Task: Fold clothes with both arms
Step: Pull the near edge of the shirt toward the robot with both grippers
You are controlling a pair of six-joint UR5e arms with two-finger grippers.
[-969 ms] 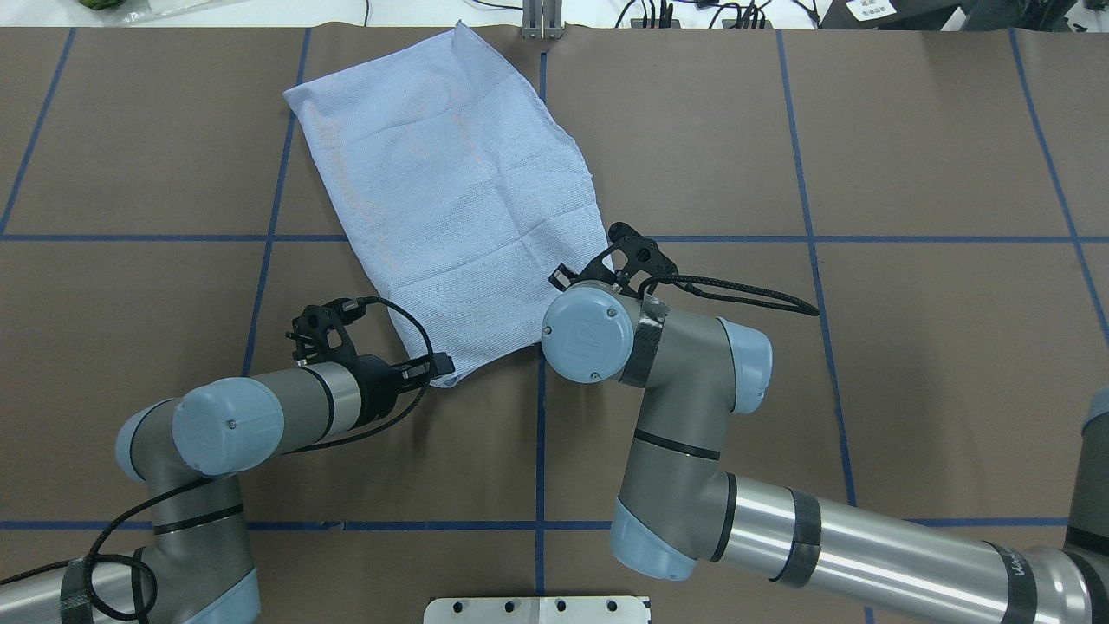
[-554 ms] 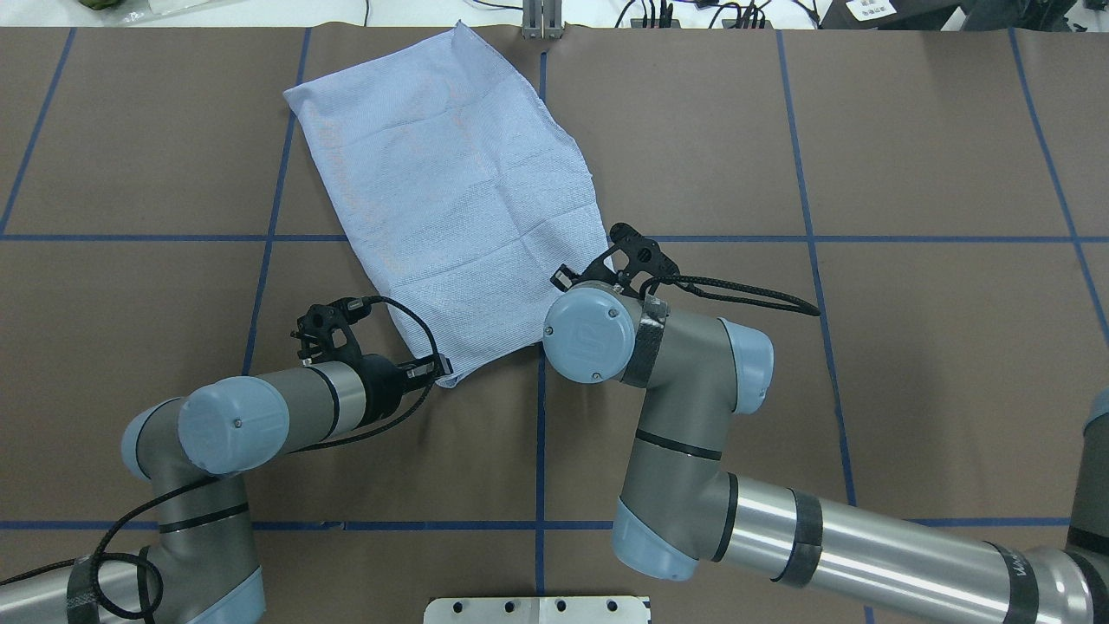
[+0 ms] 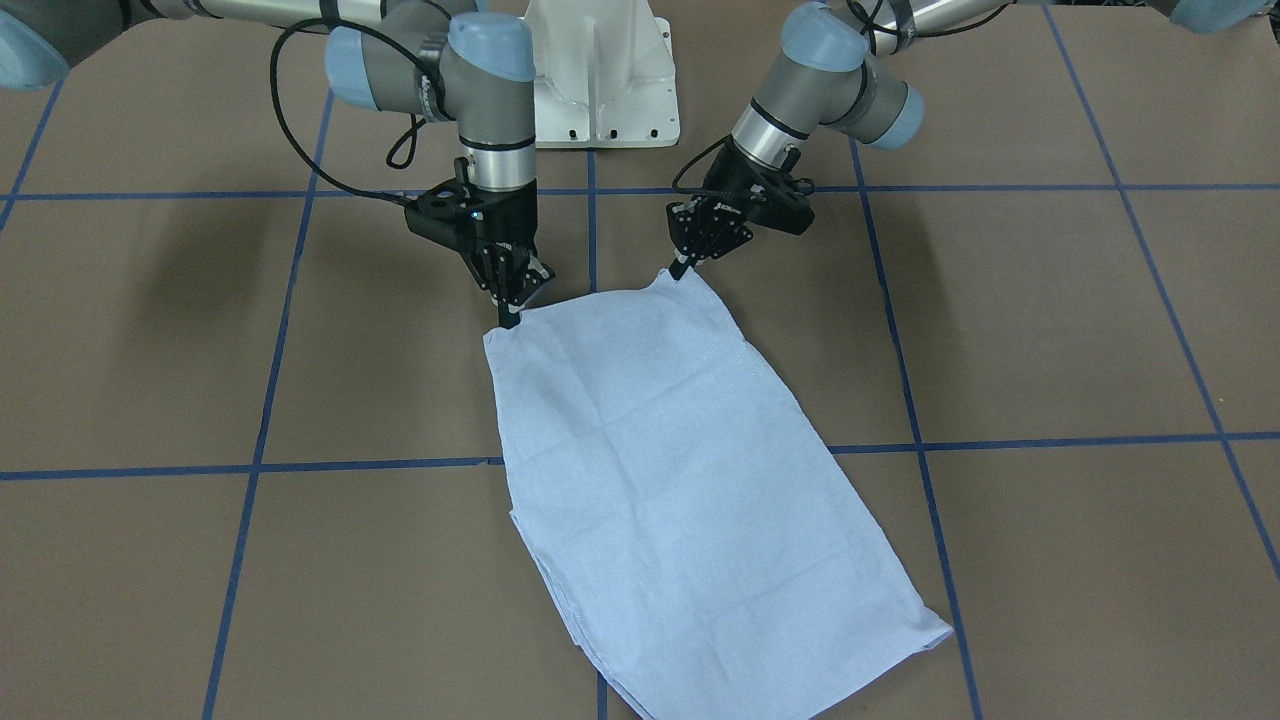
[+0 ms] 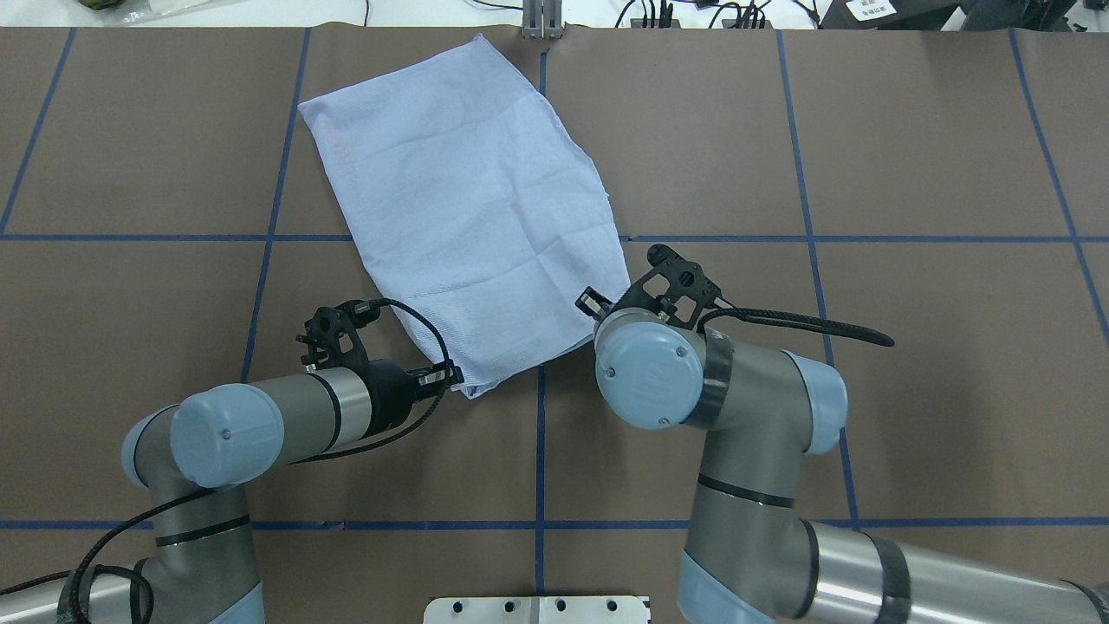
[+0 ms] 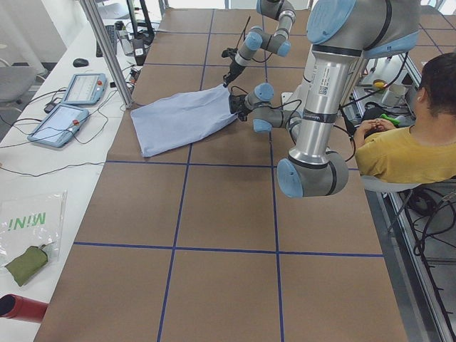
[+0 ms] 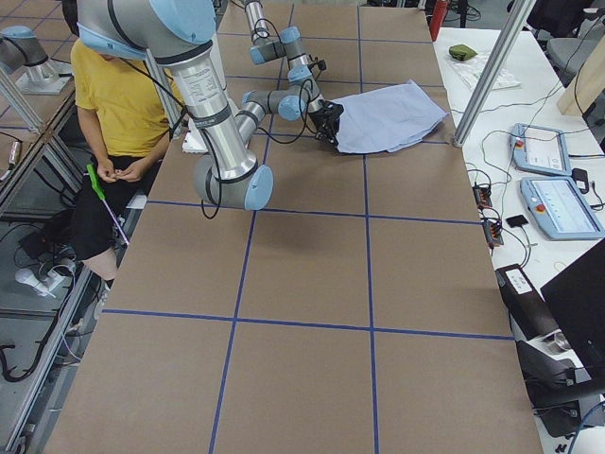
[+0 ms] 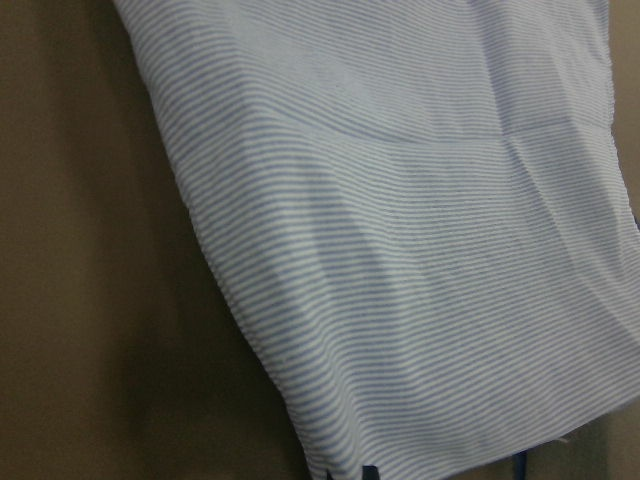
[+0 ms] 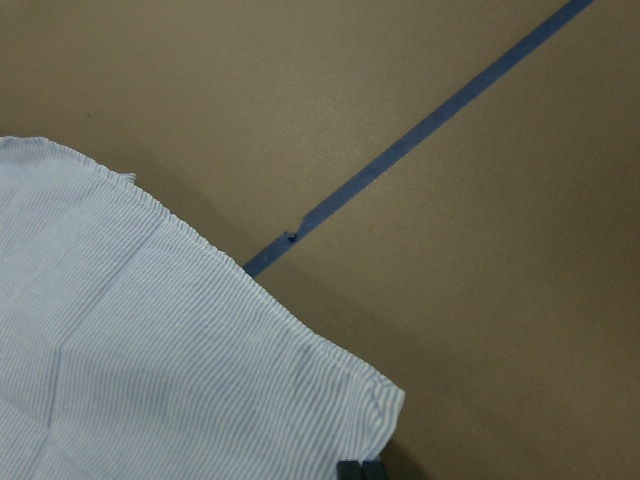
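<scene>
Brown counter [image 3: 1050,330] carries the cloth [image 3: 680,480] at centre of the front view, the left end effector [image 3: 683,268] and right end effector [image 3: 508,312] each clamped on a thin upper corner, so an uneven pull may slip one corner free and skew the fold.

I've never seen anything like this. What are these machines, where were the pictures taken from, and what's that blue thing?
Those are two jointed robot arms at a brown table marked with blue tape. Each ends in a black two-fingered claw. The big pictures look down from behind the robot, from across the table and from each end; the two close-ups come from cameras on the wrists. On the table lies a folded light-blue striped cloth. The left claw and right claw each pinch one near corner of it.
</scene>
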